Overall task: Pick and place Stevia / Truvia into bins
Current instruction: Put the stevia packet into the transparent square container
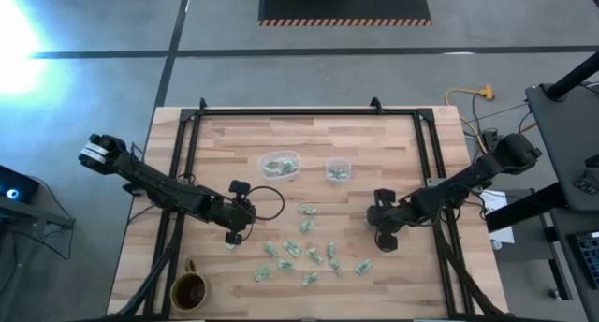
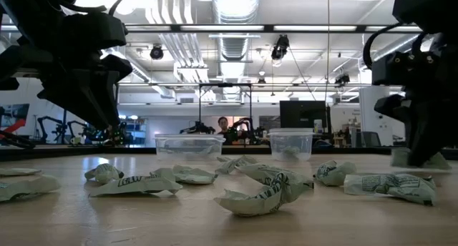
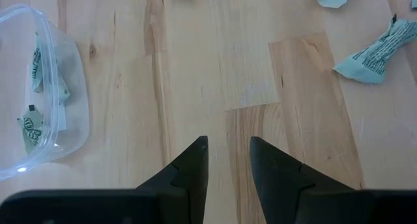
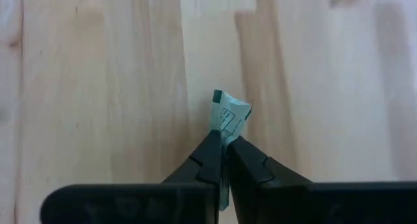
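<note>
Pale planked wood table [image 1: 309,135]. Clear plastic bins [image 1: 280,165], rounded and square. Crumpled green-white paper packet [image 4: 229,116] pinched in right gripper [image 4: 225,160]. Left gripper [image 3: 228,152] narrowly parted, empty.

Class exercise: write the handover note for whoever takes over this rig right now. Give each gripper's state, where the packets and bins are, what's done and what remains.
Right gripper: shut on a packet, low over the table's right side.
Left gripper: open, empty, low over bare wood at the table's left, near the wider bin.
Bins: wider bin and smaller bin sit side by side at table centre, each holding a few packets.
Left to do: bin the held packet, then the loose packets scattered on the near half of the table.
</note>
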You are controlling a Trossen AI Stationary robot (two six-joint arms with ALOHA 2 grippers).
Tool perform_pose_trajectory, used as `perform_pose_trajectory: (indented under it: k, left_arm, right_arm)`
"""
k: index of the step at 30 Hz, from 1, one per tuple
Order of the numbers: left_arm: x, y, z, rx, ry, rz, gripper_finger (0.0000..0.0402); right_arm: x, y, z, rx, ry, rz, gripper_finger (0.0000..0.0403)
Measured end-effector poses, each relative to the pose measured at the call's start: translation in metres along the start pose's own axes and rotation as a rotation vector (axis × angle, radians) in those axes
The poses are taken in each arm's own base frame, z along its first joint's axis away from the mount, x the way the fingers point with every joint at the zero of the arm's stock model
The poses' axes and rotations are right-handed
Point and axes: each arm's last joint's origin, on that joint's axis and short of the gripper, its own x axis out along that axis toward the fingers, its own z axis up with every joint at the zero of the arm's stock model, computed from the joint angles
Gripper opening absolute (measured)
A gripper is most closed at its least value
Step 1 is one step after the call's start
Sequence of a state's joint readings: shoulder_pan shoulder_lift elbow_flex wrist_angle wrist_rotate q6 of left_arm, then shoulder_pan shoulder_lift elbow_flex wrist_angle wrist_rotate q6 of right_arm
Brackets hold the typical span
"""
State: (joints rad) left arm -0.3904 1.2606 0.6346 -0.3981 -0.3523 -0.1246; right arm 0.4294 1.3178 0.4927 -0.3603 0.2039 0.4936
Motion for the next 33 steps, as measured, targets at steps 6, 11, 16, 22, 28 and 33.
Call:
perform_pose_trajectory:
  k: [6,11,16,22,28,33]
  left_arm:
    - [0.000,0.000,0.000,0.000,0.000,0.000,0.0096]
    - [0.000,0.000,0.000,-0.001,-0.001,0.000,0.0096]
    - [0.000,0.000,0.000,0.000,-0.001,0.000,0.0096]
    - [0.000,0.000,0.000,0.001,-0.001,0.000,0.0096]
    - [0.000,0.000,0.000,0.001,-0.001,0.000,0.0096]
    - [0.000,0.000,0.000,0.000,-0.002,0.000,0.0096]
  right_arm:
    - [-0.008,0.003,0.017,-0.122,-0.105,-0.098,0.0009]
    - [-0.020,0.002,0.037,-0.226,-0.248,-0.342,0.0009]
    - [-0.029,-0.004,0.057,-0.234,-0.378,-0.569,0.0009]
    - [-0.033,-0.018,0.078,-0.210,-0.446,-0.631,0.0009]
    - [-0.032,-0.046,0.091,-0.125,-0.459,-0.704,0.0009]
    - [-0.028,-0.070,0.096,-0.057,-0.436,-0.677,0.0009]
